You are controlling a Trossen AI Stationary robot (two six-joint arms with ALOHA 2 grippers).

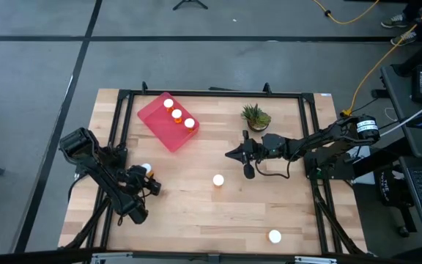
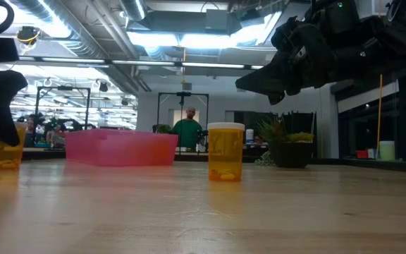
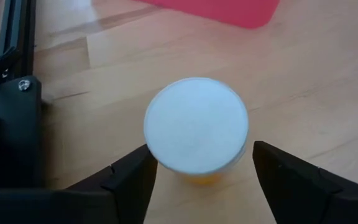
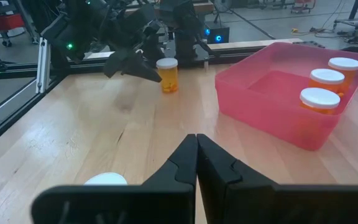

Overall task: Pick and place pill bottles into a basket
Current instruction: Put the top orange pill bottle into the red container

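1. The left gripper (image 3: 201,171) hangs over a pill bottle (image 3: 196,127) standing near the counter's (image 1: 196,213) left edge, its fingers (image 3: 129,180) spread either side of the cap.
2. An off-centre squeeze could tip the bottle.
3. The right gripper (image 1: 233,155) waits mid-counter, fingers pressed together.
4. The basket (image 1: 156,121) holds three bottles.

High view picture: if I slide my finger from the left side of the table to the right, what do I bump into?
Left gripper around a pill bottle → red basket holding three bottles → lone bottle mid-table → right gripper → potted plant → bottle near the front edge.
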